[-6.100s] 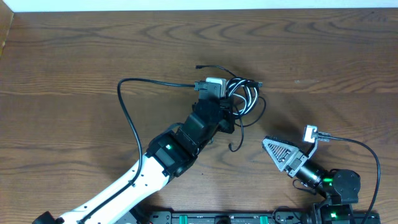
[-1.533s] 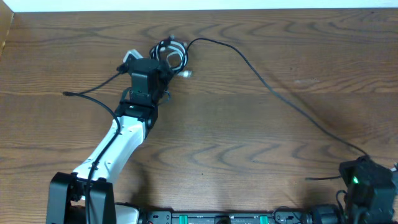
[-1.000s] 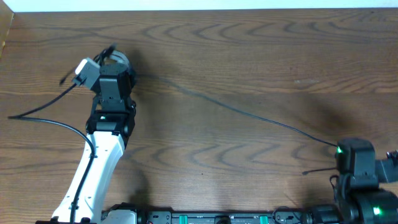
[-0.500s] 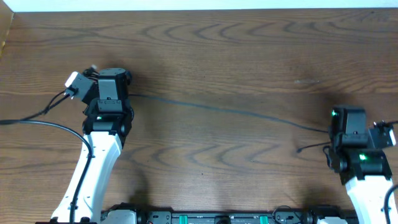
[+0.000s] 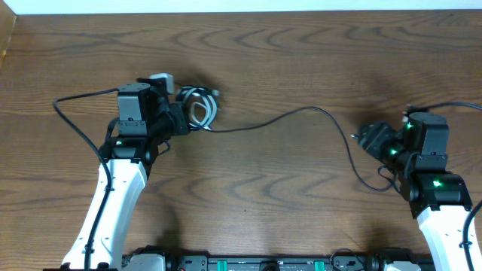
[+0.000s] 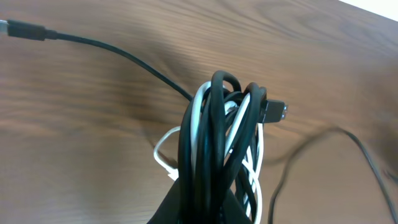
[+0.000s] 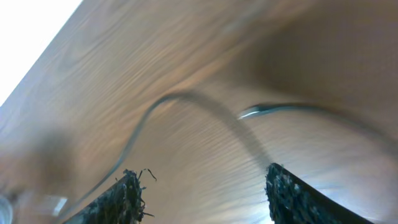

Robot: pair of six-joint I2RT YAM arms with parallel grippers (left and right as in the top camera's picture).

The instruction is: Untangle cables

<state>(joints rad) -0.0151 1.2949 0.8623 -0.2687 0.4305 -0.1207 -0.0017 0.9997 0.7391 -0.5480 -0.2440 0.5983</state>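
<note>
The left gripper (image 5: 179,118) is closed on the bundle of cables (image 5: 198,110). In the left wrist view the black and white loops (image 6: 214,124) are seen pinched at their lower end between the jaws, and a small plug end (image 6: 273,111) pokes out on the right. The right gripper (image 5: 369,138) is spread wide and nothing is held. In the right wrist view its fingertips (image 7: 127,196) stand well apart, and only blurred lengths of cable are seen on the wood beyond them.

From the bundle, one black cable (image 5: 286,117) is laid out to the right across the table (image 5: 301,45). It is slack, arched towards the far side, then bent back near the right arm.

The step in hand is judged to be the drawing of one cable out of the knot, with the bundle anchored at the left. The rest of the bundle is wound tight and not yet undone. For the next move, the bundle would need to be taken by the right gripper from the left one.

The left arm is stretched from the near edge towards the far side, its wrist turned so that the gripper points right. The bundle is lifted, not resting. The right arm is raised at the near right, its gripper aimed left and down at the table
</note>
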